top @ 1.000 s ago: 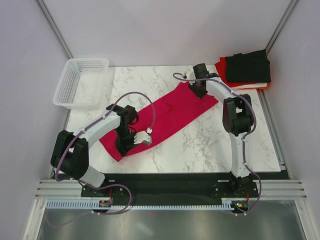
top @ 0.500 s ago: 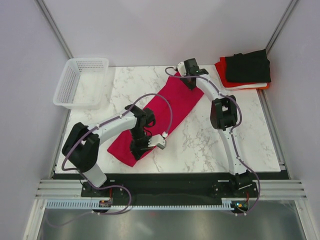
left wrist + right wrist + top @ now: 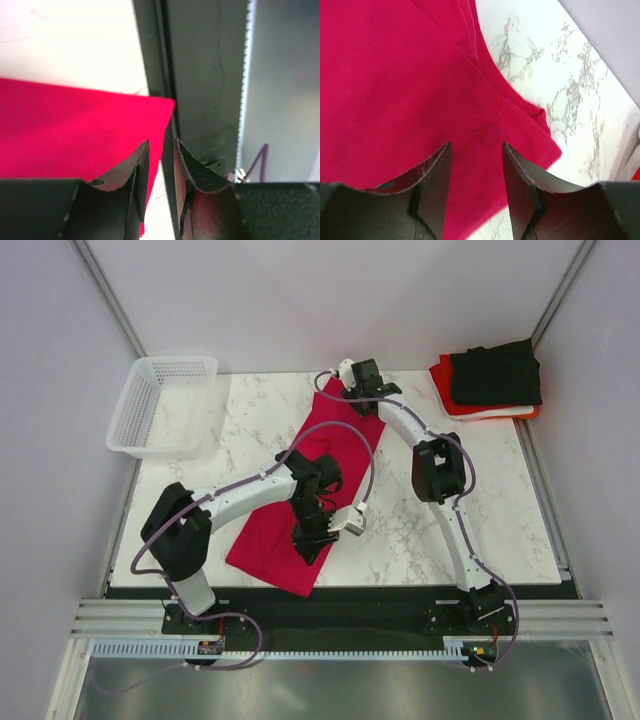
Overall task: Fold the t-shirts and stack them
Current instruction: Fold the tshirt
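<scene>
The crimson-pink cloth t-shirt [image 3: 268, 540] lay as a long, narrow band, already doubled lengthwise, running slantwise across the white marble desk [image 3: 420, 530]. Its far end was to the right of the white plastic mesh basket [image 3: 135, 420], and its near end was well nearer the arms than the basket, at the desk's front edge. Along the back edge, far right of the basket, sat the finished pile: a black folded shirt [image 3: 497, 372] on top of an orange-red one [image 3: 443, 380], with a white one [image 3: 500, 412] showing beneath.

The left gripper [image 3: 161, 150] hung over the band's near corner, its jaws parted by a narrow gap. As far as the cramped wrist view showed, no cloth was between them. The right gripper [image 3: 476, 147] hovered just above the far end, jaws moderately wide and empty, the hem flat below.

The step in hand looked like the changeover between the lengthwise fold and the crosswise one. Next, I judged, one end would need pinching through both layers and carrying over onto the other, edges matched. The folded shirt could then go onto the pile.
</scene>
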Tool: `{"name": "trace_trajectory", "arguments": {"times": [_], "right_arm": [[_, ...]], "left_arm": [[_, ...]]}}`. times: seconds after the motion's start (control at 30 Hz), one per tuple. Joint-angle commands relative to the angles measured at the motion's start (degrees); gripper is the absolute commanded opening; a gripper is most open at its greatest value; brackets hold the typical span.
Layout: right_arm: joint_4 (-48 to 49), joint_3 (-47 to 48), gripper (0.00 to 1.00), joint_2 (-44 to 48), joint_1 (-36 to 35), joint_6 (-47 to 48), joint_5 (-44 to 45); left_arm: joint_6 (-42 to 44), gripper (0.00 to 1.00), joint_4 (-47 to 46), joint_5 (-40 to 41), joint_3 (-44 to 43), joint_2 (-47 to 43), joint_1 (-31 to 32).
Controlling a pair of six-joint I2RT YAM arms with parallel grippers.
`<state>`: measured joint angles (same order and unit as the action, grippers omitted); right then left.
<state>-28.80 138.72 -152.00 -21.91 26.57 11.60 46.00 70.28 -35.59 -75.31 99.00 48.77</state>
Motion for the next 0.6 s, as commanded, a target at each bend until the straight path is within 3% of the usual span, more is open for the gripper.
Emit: {"name": "trace_trajectory", "arguments": {"times": [0.0,0.27,0.4,0.57], "right_arm": [[1.1,-4.8,0.53,12.1,0.3,-4.8,-1.9],[0.1,-21.6,0.53,22.1,0.1,-8.3,-7.8],[-0.2,-28.7,0.52,22.5,0.0,-9.6,-10.3],[-0.6,-29.4,0.51,19.4,0.0,-10.0,-10.5]], "left_arm": [[-2.4,0.33,-5.2,5.3,1.1,-0.7,-0.5],[-4.7,0.28,-14.8,7.4,8.0,5.1,-1.2],[-4.9,0.28,-17.4,7.6,10.5,6.9,-1.2],[-5.0,0.28,-19.0,7.6,11.2,9.8,-1.2]]}}
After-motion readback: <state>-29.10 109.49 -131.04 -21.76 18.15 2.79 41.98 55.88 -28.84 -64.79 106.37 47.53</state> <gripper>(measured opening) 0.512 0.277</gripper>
